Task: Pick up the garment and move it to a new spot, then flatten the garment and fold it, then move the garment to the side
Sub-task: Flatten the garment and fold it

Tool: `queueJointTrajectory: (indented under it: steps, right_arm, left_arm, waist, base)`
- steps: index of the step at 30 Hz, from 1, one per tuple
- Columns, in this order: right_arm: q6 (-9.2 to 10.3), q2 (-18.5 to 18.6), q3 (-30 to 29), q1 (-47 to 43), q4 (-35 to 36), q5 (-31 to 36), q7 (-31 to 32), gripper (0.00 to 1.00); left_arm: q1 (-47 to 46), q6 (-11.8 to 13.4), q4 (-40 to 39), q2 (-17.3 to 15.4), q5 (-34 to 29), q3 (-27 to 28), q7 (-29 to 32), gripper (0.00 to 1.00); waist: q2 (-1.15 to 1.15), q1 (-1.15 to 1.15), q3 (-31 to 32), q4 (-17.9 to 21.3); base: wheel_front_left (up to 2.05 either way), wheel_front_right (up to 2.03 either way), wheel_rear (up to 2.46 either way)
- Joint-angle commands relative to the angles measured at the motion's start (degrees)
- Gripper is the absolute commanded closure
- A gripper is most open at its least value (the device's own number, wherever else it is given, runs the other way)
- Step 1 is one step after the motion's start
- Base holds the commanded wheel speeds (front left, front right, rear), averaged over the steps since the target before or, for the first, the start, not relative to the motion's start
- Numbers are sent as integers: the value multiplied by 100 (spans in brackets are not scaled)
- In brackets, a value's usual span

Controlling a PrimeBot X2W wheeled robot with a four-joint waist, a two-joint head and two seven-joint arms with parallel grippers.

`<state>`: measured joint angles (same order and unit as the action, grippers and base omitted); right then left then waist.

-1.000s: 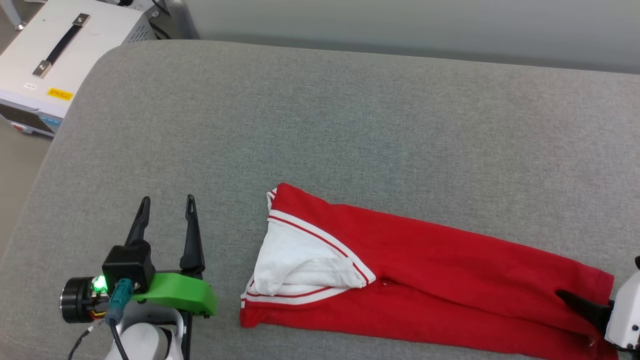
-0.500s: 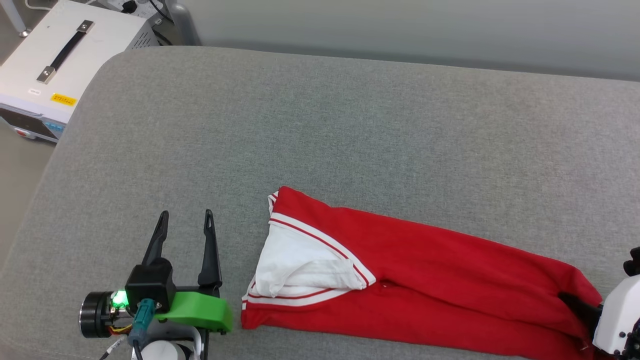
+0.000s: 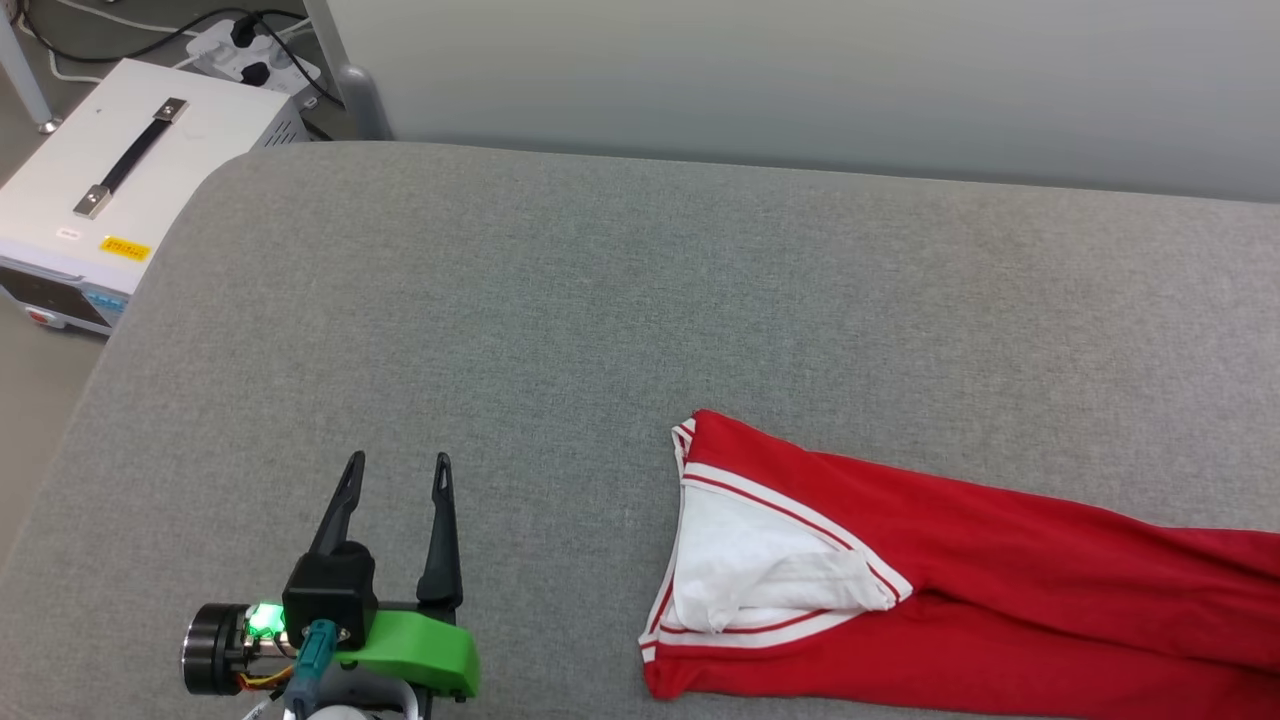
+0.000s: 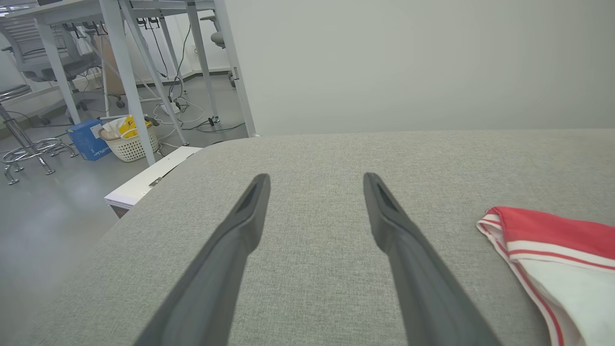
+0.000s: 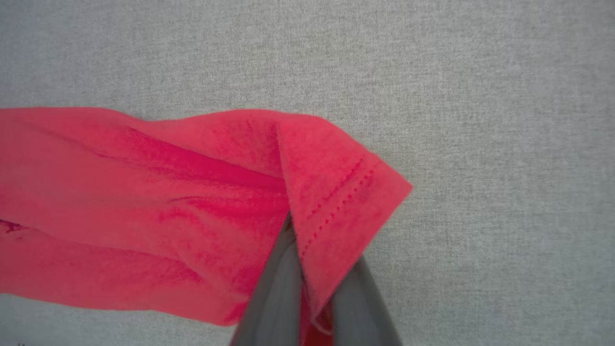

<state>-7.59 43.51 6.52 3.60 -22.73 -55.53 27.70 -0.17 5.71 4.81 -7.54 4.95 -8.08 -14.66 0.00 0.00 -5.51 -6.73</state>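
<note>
Red short-sleeved jersey garment [image 3: 1000, 590] is folded into a long narrow strip, plain red side up, on the near right part of the grey fabric-covered table [image 3: 600, 300]. Its right end runs out of my head view. The left end carries the white sleeve [image 3: 760, 570] with red-white striped trim, lying flat on top of the red.

Right claw [image 5: 302, 250]: closed, pinching a red hem corner of the garment. In my right wrist view the stitched hem flap drapes over the two dark fingers [image 5: 274, 298]. Cloth beside the grip is creased, and the rest trails away over the table.

Left claw [image 3: 399, 462]: open, jaws wide apart with bare table cloth between them. It sits at the near left of the table, fingers pointing far, well apart from the sleeve end. The fingers don't touch the table. Green plastic bracket [image 3: 415, 645] sits behind the claw, with a green light lit beside it.

Off the table's far left corner stands a white box-shaped instrument [image 3: 110, 200] with a black carry handle and yellow label. A white power strip [image 3: 255, 60] with black plugs lies beyond it. Pale wall [image 3: 800, 80] runs behind the far edge. Left wrist view also gives me white frame legs [image 4: 125, 72], a white woven basket [image 4: 129, 144] and a blue box [image 4: 89, 139] on the floor.
</note>
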Motion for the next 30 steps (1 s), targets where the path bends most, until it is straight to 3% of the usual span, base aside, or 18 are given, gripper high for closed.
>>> queueJointTrajectory:
  steps: [1,9,18,23,30]
  right_arm:
    - [10,42,-33,-76,34,9,79,100]
    - [10,-189,-83,-377,1282,-483,485,100]
    - [10,-506,339,-157,2680,-290,958,100]
    - [10,-872,910,520,2835,123,1177,100]
    - [10,-1393,1979,1576,2400,439,1300,100]
  left_arm:
    - [117,-50,20,32,-67,35,-34,0]
    - [243,-143,74,104,-149,103,-34,0]
    - [155,-220,62,190,-245,75,-34,0]
    - [39,-243,74,240,-261,62,-34,0]
    - [-170,-263,126,314,-280,4,-34,0]
  waist:
    - [0,0,74,21]
    - [0,0,207,31]
    - [0,0,51,-82]
    - [0,0,-128,-150]
    - [0,0,-330,-289]
  base:
    - [0,0,0]
    - [0,0,0]
    - [0,0,0]
    - [0,0,0]
    - [0,0,0]
